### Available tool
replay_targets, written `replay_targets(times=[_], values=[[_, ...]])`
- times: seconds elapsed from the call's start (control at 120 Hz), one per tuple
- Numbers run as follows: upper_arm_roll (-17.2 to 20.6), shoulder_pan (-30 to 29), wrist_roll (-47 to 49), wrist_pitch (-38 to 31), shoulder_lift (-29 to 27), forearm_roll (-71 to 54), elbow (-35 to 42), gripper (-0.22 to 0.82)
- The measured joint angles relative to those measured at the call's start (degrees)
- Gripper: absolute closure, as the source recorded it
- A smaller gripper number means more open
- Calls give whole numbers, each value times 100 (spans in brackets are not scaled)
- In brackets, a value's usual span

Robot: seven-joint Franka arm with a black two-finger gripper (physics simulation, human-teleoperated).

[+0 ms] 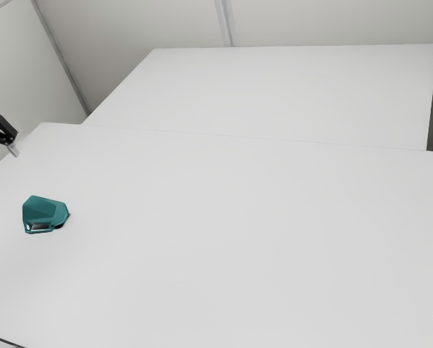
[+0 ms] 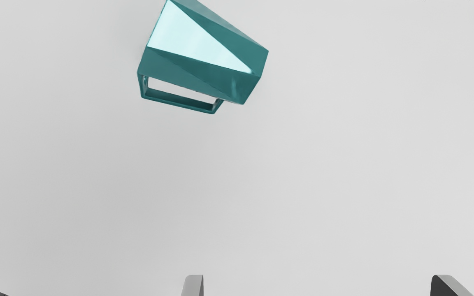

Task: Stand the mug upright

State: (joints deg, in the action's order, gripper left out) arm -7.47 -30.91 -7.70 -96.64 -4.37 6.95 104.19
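My pincer (image 1: 14,151) stands apart; at its exterior-view five o'clock, the teal mug (image 1: 45,210) lies sideways on the bench (image 1: 238,239).

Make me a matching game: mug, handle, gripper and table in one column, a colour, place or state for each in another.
Things:
1. Mug
2. Handle
3. Gripper
4. Table

Descriptions:
A. Open, holding nothing
B. White, beneath the mug
C. Teal, tipped on its side
D. Angular loop on the mug's side

Pairs: 1-C, 2-D, 3-A, 4-B
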Motion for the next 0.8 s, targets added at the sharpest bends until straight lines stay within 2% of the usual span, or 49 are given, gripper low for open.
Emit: replay_targets(times=[0.158,0.308,0.508,0.8], values=[[-1,-917,-745,-49,917,776,-329,0],[26,-1366,-1582,-60,1598,1293,-626,0],[44,-1575,-2695,-26,2875,1902,-1579,0],[70,-1614,-4022,78,3886,2634,-2450,0]])
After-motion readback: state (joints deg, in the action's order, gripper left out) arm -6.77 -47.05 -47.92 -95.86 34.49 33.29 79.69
